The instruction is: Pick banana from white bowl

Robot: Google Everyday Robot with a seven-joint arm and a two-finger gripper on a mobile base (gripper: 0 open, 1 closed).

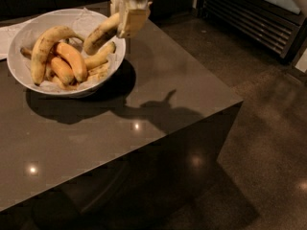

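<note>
The white bowl (112, 61) stands on the dark table at the upper left, lined with white paper. My gripper (123, 20) hangs above the bowl's right rim and is shut on the banana (98, 35), a yellow, brown-speckled one. It holds the banana's upper end; the banana slants down to the left, lifted above the others. A big hooked yellow banana (43, 49) and shorter orange-toned bananas (72, 60) lie in the bowl.
The dark glossy table (144, 109) has its right edge and corner near the middle of the view. White paper (7, 35) lies at the far left. A dark cabinet with slats (254, 18) stands on the floor at the upper right.
</note>
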